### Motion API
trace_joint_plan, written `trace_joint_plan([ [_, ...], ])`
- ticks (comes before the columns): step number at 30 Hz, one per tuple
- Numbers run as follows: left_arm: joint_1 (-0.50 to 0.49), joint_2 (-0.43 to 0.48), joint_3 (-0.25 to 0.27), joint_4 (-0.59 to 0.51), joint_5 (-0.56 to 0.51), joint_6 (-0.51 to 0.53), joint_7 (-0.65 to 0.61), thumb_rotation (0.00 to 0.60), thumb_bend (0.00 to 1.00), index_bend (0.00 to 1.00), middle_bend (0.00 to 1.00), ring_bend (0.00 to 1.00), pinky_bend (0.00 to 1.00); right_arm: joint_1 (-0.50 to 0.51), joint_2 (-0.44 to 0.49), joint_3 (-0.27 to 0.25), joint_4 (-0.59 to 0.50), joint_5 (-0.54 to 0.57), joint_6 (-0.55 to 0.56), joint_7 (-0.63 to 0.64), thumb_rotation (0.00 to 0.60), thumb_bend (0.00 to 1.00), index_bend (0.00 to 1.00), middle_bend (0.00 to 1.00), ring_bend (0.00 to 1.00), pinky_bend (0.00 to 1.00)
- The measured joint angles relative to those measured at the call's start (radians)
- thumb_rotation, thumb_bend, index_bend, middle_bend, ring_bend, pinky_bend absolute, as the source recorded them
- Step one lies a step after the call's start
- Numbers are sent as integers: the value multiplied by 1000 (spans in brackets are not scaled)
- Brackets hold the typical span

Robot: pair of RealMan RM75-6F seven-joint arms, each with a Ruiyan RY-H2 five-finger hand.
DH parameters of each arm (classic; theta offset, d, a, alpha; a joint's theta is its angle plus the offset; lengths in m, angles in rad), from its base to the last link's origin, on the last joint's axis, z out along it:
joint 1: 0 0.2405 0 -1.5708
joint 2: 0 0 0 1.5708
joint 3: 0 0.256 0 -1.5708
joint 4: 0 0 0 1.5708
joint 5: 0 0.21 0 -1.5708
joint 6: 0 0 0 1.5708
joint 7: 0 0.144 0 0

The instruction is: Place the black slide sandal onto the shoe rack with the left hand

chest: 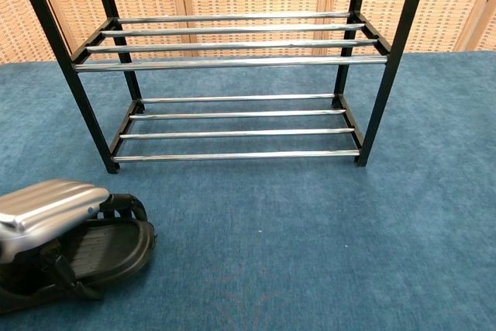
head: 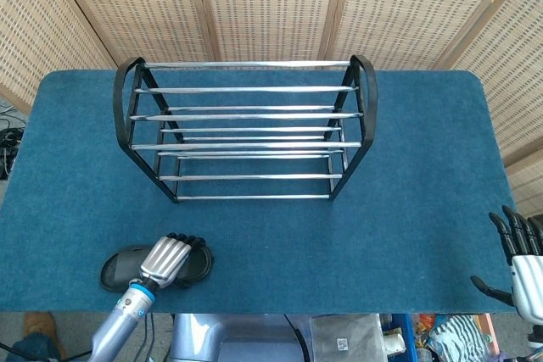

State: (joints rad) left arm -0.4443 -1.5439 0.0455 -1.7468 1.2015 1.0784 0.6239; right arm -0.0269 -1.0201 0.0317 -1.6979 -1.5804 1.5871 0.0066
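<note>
One left robot hand (head: 166,257) clasps the black slide sandal (chest: 101,249), well short of the shoe rack (head: 246,129).

The left robot hand (head: 165,258) lies over the slide sandal (head: 119,266), near the front left edge of the bench (head: 407,235); its fingers (chest: 124,203) curl down over the sandal's far edge. The shoe rack (head: 244,129) stands well behind this robot hand and to its right, toward the bench's back. The right robot hand (head: 519,264) sits far to the right, at the bench's front right corner, touching nothing.
</note>
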Motion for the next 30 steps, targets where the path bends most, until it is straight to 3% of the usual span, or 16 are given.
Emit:
trace_joint_plan([
  [8, -5, 108, 22, -31, 98, -2, -87, 600, 46, 452, 481, 414, 480, 2, -7, -2, -2, 2, -7, -21, 600, 0, 0, 0, 0, 0],
  [17, -15, 250, 82, -42, 247, -10, -151, 600, 46, 452, 481, 414, 463, 7, -19, -2, -5, 7, -20, -53, 600, 0, 0, 0, 0, 0],
  [23, -38, 300, 153, 24, 480, 16, -260, 600, 46, 466, 481, 414, 456, 11, -26, 0, -8, 17, -28, -72, 600, 0, 0, 0, 0, 0],
  [30, -69, 317, 251, 294, 824, 178, -549, 600, 45, 490, 481, 415, 461, 14, -32, 3, -9, 28, -35, -87, 600, 0, 0, 0, 0, 0],
])
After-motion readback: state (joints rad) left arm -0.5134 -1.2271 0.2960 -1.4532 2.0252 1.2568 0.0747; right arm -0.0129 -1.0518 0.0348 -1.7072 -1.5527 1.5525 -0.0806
